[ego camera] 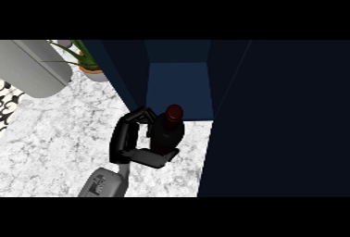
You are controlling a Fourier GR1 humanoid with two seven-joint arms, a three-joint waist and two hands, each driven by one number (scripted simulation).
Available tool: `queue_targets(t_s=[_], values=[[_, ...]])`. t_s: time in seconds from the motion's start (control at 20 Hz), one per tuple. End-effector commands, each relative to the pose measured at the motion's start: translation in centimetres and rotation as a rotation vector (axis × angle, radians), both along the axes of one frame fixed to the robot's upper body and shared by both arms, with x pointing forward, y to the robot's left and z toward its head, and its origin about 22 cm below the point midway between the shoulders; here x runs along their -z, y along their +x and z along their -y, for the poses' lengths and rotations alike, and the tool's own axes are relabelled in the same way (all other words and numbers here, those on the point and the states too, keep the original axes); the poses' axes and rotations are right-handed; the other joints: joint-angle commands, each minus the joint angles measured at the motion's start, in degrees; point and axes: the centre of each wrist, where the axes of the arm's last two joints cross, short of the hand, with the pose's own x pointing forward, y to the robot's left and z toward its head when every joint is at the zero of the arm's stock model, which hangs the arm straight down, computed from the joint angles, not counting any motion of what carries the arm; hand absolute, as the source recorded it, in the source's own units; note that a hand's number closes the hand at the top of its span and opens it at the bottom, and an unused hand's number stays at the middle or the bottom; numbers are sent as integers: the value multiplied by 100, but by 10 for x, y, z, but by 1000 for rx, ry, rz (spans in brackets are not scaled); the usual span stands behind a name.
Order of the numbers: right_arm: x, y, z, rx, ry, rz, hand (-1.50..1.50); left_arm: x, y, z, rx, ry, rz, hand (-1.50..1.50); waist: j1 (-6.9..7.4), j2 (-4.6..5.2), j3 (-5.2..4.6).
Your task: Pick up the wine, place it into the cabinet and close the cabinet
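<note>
The wine bottle (167, 132) is dark with a dark red top and stands upright over the marble counter (61, 139), just in front of the open cabinet's (178, 85) dark blue inside. My left hand (126, 139) is shut on it: fingers curl round its far left side and the thumb wraps the near side. The grey forearm comes in from the lower left. The cabinet's door (280, 120) stands open as a large dark panel filling the right of the view. My right hand does not show.
A potted plant (85, 60) stands at the back left beside the cabinet's side wall. A large grey rounded object (34, 65) lies at the far left, with a black-and-white patterned patch (7, 106) at the left edge.
</note>
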Motion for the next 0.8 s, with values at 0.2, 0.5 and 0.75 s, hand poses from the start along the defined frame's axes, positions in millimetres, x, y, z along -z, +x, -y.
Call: queue_targets(t_s=[0.2, 0.5, 0.75], values=[[-28, -38, 11, -44, 90, 15, -150, -22, 40, 19, -6, 29, 9, 150, -43, -1, 2], [-35, -32, 16, -63, 70, 46, -150, -12, 59, 16, 26, 63, -33, 150, 29, 14, 1], [-24, -32, 11, -67, 99, 44, -150, -10, 88, 19, 19, 6, -27, 150, -87, 40, -2]])
